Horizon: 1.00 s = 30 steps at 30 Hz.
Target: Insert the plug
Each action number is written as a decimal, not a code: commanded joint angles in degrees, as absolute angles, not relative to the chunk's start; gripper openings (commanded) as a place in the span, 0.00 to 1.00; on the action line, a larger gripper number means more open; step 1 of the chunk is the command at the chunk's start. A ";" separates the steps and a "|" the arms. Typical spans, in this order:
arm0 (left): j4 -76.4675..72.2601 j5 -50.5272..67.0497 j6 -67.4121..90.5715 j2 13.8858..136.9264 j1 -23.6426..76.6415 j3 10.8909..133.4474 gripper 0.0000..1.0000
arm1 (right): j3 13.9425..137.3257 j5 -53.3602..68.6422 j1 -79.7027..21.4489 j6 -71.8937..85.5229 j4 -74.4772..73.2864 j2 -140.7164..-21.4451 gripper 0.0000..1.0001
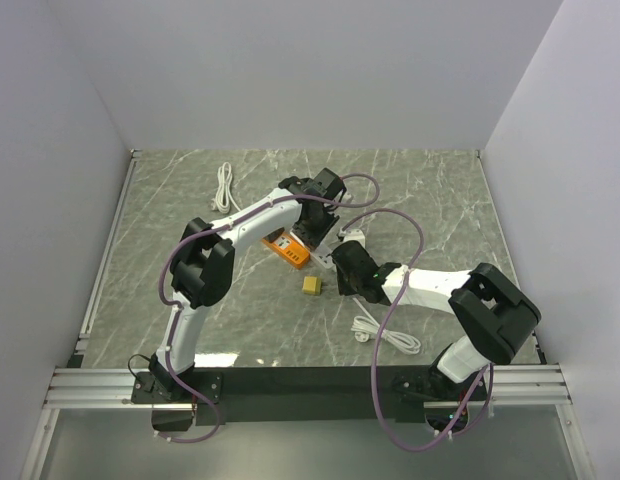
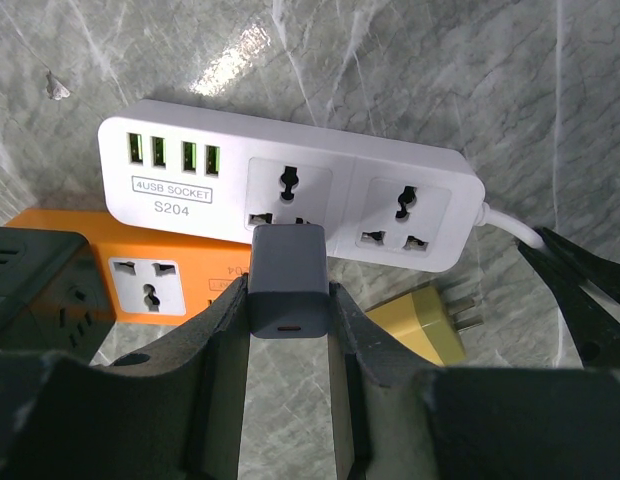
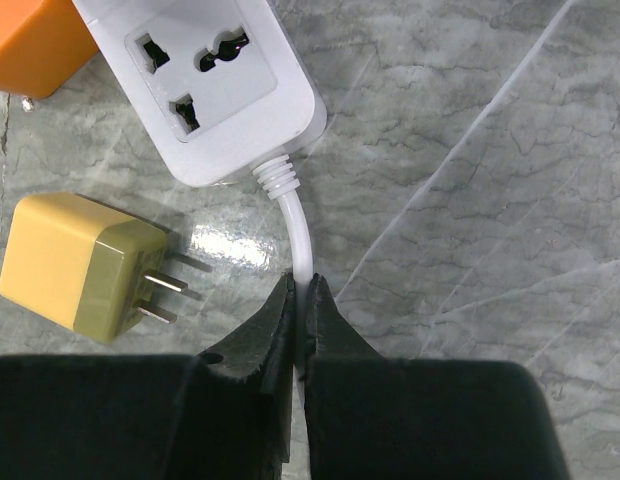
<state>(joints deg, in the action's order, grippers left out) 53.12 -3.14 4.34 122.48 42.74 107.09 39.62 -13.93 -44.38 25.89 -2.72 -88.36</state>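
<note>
Plug (image 2: 288, 280) at socket (image 2: 288, 183) — perhaps in contact

arms (image 1: 248, 212): white links, black joints | cables (image 1: 376, 370): purple, looping | left hand (image 2: 288, 295), right hand (image 3: 302, 297): black wedge fingers

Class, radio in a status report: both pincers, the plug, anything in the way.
Left pincer shut on grey adapter, at a socket of white power strip, pins hidden. Right pincer shut on cord. Yellow plug loose alongside, not blocking.
</note>
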 commanded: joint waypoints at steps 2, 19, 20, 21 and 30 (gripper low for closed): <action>53.44 -3.69 5.19 119.62 43.07 106.88 0.01 | 39.81 -13.01 -45.18 26.10 -6.33 -90.70 0.00; 55.11 -3.34 4.13 122.34 42.80 109.33 0.01 | 39.99 -13.18 -45.35 26.10 -6.59 -91.05 0.00; 55.19 -3.25 4.04 122.52 42.72 109.95 0.01 | 39.99 -13.18 -45.35 26.10 -6.50 -90.97 0.00; 55.37 -2.99 3.96 122.69 42.63 110.04 0.01 | 39.90 -13.18 -45.35 26.10 -6.59 -90.97 0.00; 55.28 -1.76 3.25 123.66 42.01 110.83 0.01 | 40.08 -13.10 -45.53 26.10 -6.59 -91.05 0.00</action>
<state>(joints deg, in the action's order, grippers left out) 54.76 -3.11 4.03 123.66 42.37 109.01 40.12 -14.33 -44.66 25.85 -3.20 -88.73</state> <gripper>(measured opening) 0.358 0.043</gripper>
